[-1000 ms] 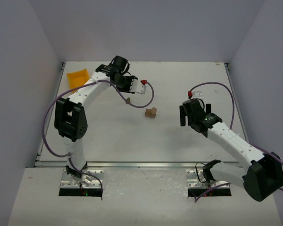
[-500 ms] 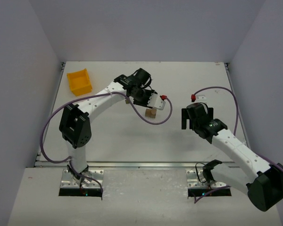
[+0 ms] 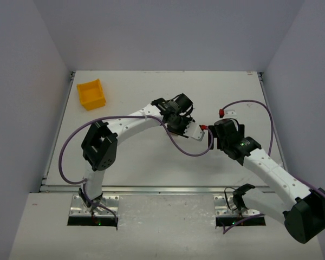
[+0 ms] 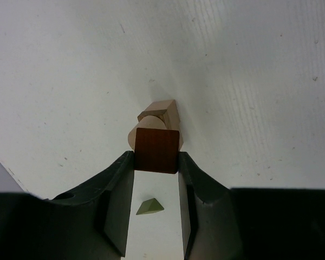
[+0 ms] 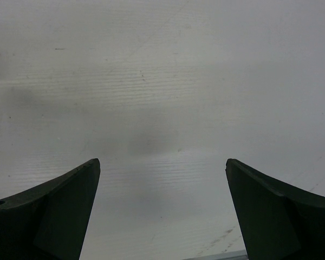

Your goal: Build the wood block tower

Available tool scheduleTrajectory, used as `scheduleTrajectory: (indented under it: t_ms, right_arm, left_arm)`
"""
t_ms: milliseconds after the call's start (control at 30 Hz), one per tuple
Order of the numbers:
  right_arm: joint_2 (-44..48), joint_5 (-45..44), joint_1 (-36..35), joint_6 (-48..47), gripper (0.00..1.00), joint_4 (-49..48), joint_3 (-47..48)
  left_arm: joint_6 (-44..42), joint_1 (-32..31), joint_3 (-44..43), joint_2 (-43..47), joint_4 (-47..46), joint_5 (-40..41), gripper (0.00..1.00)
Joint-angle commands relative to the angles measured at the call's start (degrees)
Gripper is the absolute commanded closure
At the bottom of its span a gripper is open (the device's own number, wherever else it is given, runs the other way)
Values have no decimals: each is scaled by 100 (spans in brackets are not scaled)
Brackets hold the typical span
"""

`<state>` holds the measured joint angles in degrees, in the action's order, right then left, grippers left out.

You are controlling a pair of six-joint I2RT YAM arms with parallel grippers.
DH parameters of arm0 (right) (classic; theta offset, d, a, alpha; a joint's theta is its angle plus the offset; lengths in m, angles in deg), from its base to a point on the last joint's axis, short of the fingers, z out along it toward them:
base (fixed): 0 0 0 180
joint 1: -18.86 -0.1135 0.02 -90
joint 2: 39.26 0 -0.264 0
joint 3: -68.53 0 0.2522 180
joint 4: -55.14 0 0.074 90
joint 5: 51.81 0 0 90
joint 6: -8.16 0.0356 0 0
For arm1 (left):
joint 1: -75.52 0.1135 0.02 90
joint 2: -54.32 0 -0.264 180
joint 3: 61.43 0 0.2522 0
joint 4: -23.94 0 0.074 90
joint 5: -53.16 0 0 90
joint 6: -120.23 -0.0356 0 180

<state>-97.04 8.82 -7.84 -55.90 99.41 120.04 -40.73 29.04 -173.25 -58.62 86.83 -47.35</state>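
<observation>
Wood block tower (image 4: 158, 116), at present a couple of plain tan pieces, stands near the middle of the white tabletop (image 4: 249, 81), well right of the yellow plastic bin (image 3: 92, 101). The left tool (image 4: 155, 161) is part-closed on a dark red square wooden block (image 4: 157, 149), gripped by two opposite flat faces right at the tan pieces. An olive-green wooden wedge (image 4: 150, 206) lies loose below. The right tool (image 5: 162, 173) gapes wide and holds nothing. The blocks look light, stiff, smooth and easily toppled, so flat side faces offer the surest hold.
</observation>
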Motion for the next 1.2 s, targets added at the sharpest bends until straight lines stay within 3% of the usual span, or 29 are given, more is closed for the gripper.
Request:
scheduleTrajectory:
  t_ms: [0,500,1167]
  right_arm:
    - [118,-61,16,87,1,-62,-48]
    - [58,-230,16,79,1,-8,-40]
    - [48,-296,17,113,1,25,-33]
  left_arm:
    - [171,-28,-170,-53,-378,374,100]
    - [-411,-2,-129,-245,-474,615,100]
    - [-353,60,-226,-404,-566,715,100]
